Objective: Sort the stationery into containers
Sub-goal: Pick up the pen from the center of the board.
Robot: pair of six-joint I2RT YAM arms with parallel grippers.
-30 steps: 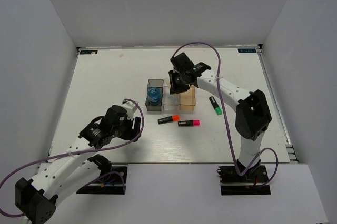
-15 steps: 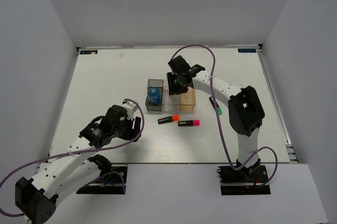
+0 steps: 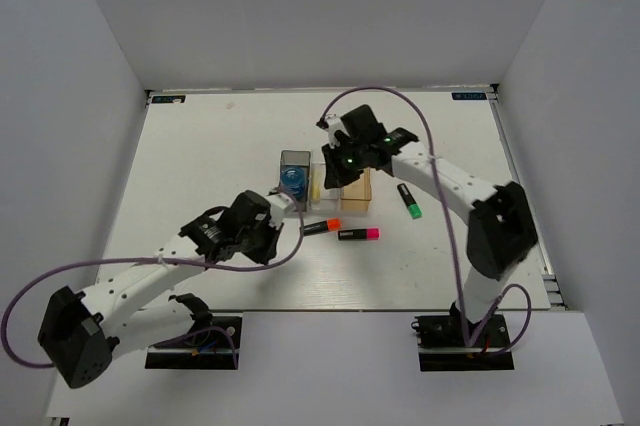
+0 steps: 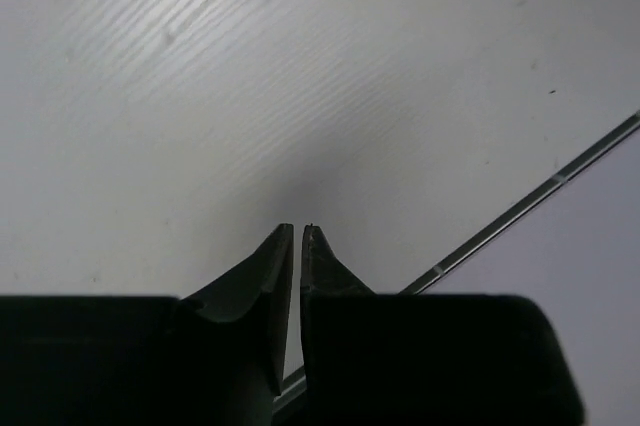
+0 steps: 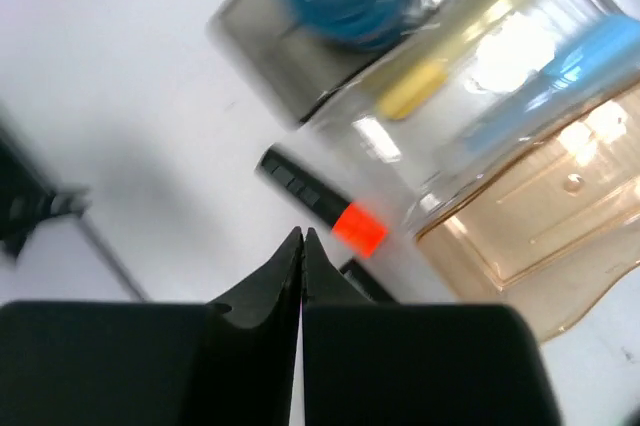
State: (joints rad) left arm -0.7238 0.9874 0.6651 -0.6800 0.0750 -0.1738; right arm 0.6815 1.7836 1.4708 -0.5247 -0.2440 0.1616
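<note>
- Our left fingers (image 4: 285, 246) are pressed together with nothing between them; the right fingers (image 5: 295, 246) are closed and empty too.
- The orange highlighter (image 5: 320, 201) lies beyond the right fingertips, near the clear bin (image 5: 480, 76). We judge it light, stiff and smooth, best pinched across mid-barrel.
- The surface (image 4: 200, 126) is pale, faintly grained and probably slick; plain white walls (image 3: 90, 66) stand well apart from both fingers.
</note>
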